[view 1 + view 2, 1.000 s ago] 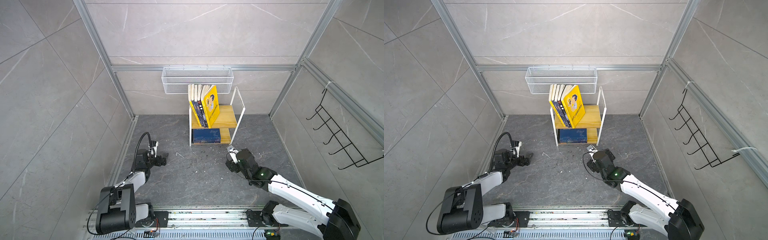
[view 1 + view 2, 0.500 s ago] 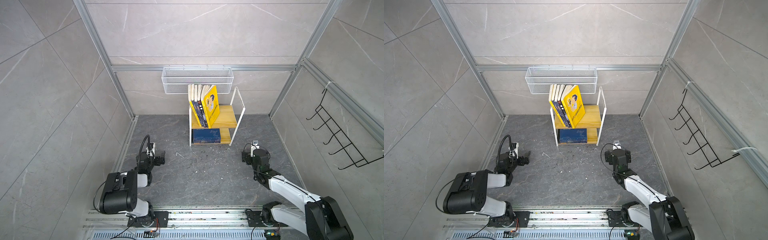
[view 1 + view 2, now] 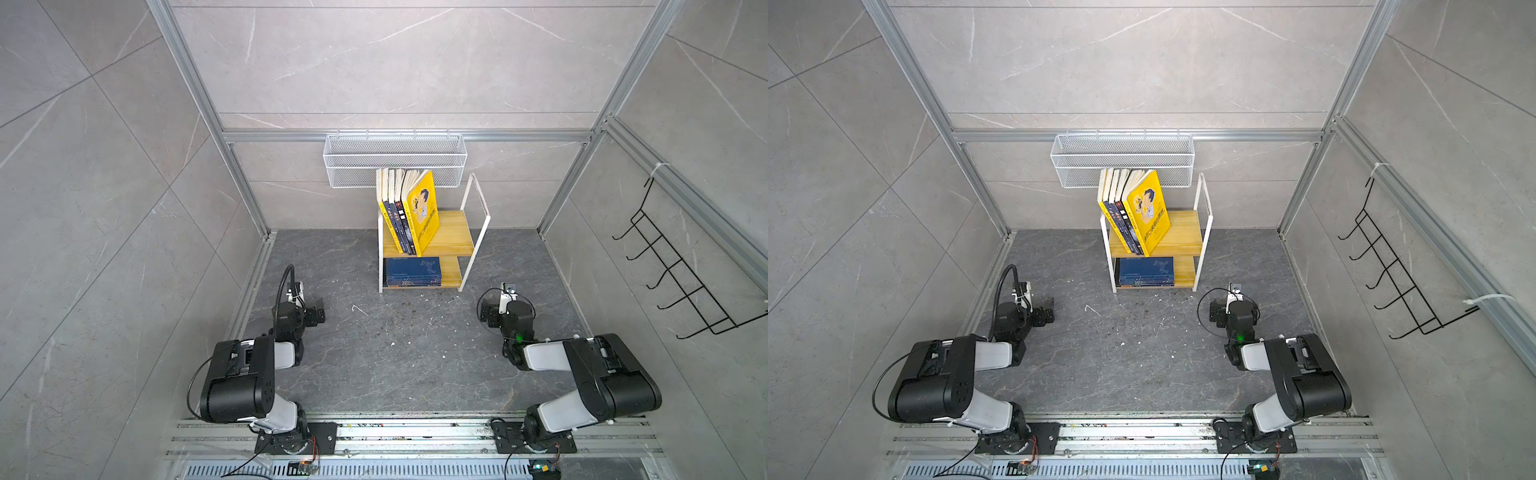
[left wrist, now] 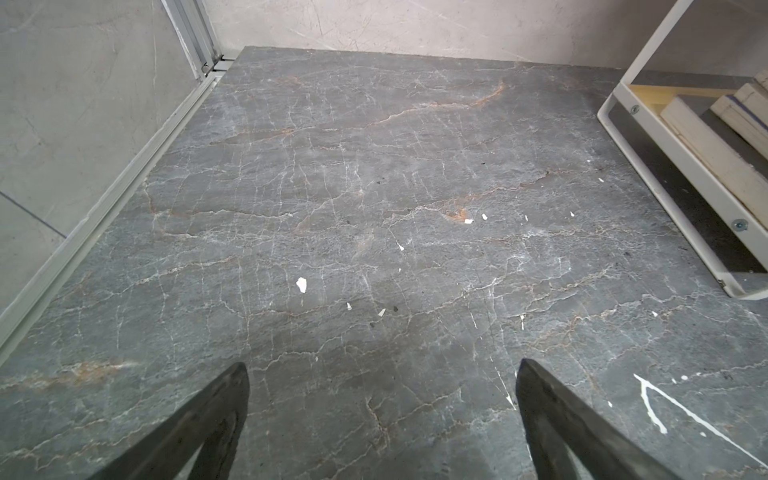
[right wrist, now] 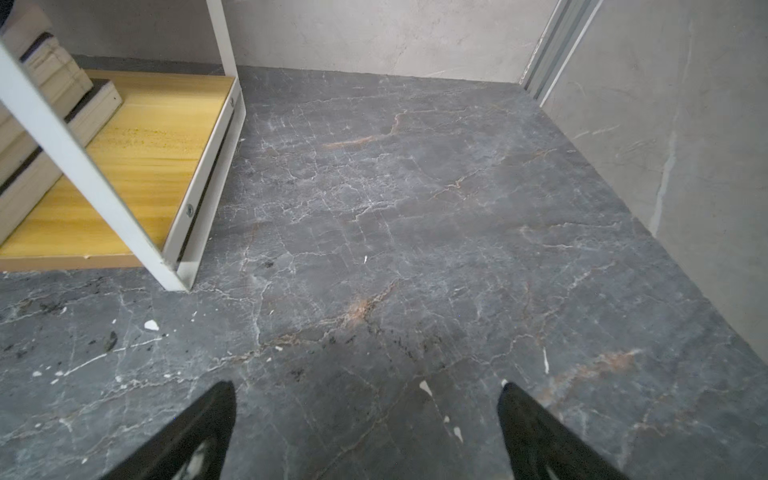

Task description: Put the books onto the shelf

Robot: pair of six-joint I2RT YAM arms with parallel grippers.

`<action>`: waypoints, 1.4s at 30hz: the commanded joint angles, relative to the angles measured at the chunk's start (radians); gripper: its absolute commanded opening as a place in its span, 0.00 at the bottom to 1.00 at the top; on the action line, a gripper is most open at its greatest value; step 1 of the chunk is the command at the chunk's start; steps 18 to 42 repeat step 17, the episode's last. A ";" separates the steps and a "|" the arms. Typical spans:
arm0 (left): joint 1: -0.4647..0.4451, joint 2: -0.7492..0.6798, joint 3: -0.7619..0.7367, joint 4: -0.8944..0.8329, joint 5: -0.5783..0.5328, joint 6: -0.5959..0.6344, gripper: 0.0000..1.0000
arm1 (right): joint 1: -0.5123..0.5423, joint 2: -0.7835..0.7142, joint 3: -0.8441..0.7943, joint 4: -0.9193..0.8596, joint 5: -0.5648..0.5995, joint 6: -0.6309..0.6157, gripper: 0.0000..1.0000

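The shelf (image 3: 453,235) (image 3: 1183,232) stands at the back of the dark stone floor. Several books (image 3: 409,212) (image 3: 1136,212) lean upright on its upper board, a yellow cover outermost. A navy stack of books (image 3: 411,272) (image 3: 1146,272) lies flat on the lower board. My left gripper (image 3: 319,316) (image 3: 1047,315) (image 4: 380,365) is open over bare floor, left of the shelf (image 4: 673,166). My right gripper (image 3: 486,318) (image 3: 1214,311) (image 5: 365,386) is open and empty, right of the shelf (image 5: 158,145). Page edges of the books (image 4: 706,145) (image 5: 41,83) show in both wrist views.
A white wire mesh basket (image 3: 395,160) hangs on the back wall just above the upright books. A black wire hook rack (image 3: 673,274) is on the right wall. Both arm bases sit on the front rail (image 3: 415,432). White flecks dot the floor.
Both arms have folded back, elbows raised near the front rail. The right gripper swung right, away from the shelf's front. Both stayed open; the books have not moved.
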 commanded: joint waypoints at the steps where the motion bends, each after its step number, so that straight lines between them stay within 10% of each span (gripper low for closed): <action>1: 0.005 -0.002 0.019 0.023 -0.014 -0.015 1.00 | -0.006 -0.005 0.022 0.053 -0.024 0.006 1.00; 42: 0.005 -0.064 -0.006 0.032 -0.032 -0.020 1.00 | -0.006 0.001 0.024 0.065 -0.020 0.007 1.00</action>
